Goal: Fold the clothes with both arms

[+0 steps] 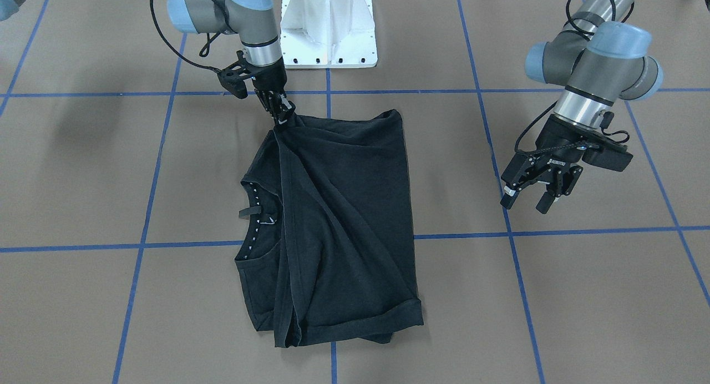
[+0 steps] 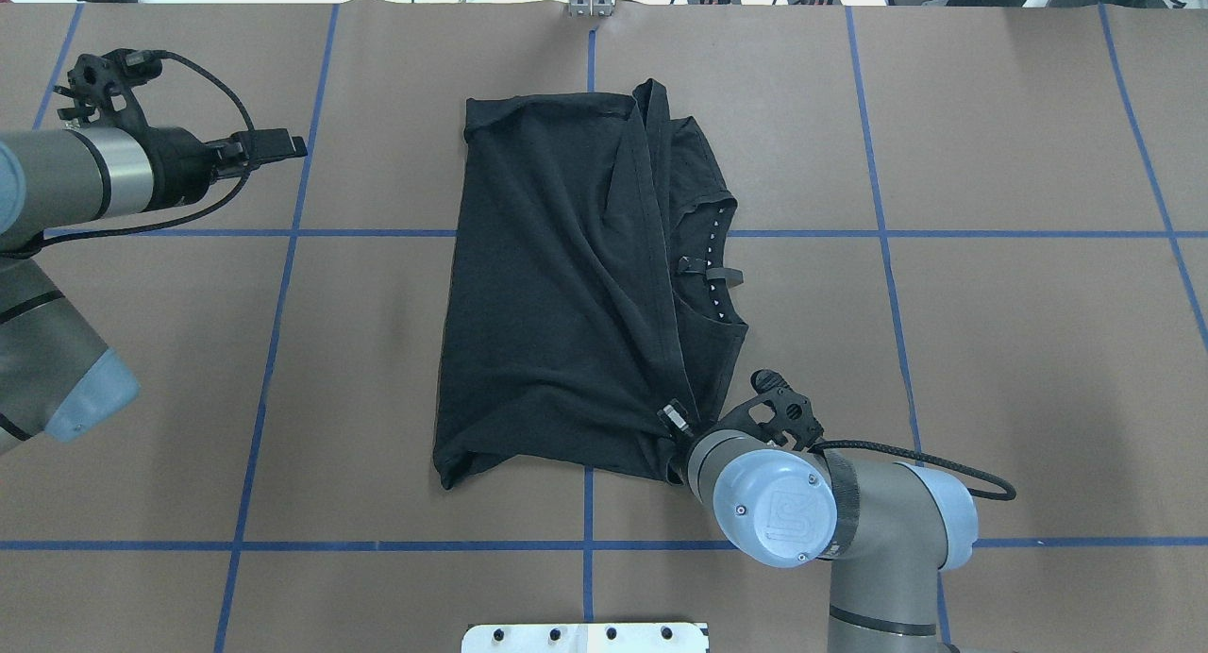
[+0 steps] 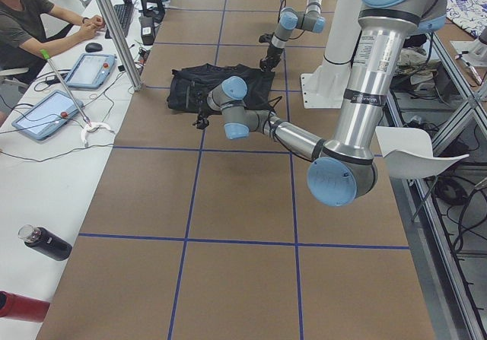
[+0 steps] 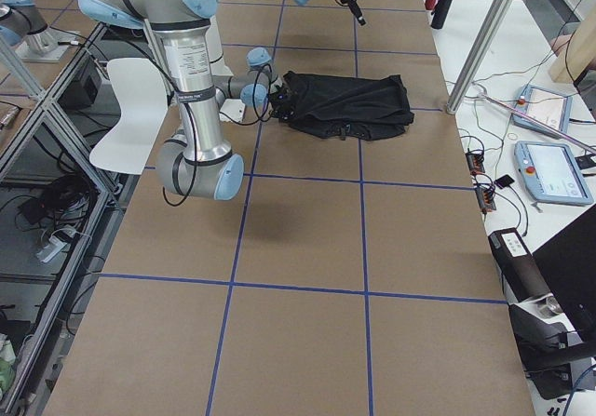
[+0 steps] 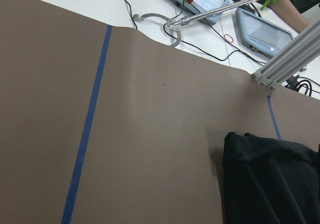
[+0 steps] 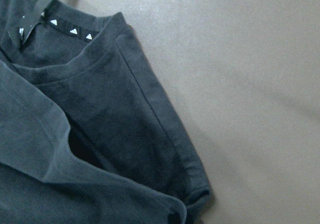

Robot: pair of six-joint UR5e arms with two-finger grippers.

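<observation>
Watching from the front-facing camera, you are seeing a fold halfway through: the right gripper is pinching the black T-shirt at its 11 o'clock corner, jaws closed narrow on the cloth (fabric pulling taut toward it). The T-shirt is lying mid-table, collar at 9 o'clock. The left gripper is hovering well apart at 3 o'clock, fingers spread, holding nothing. Next, I am judging, that corner is needing carrying across and laying flat.
</observation>
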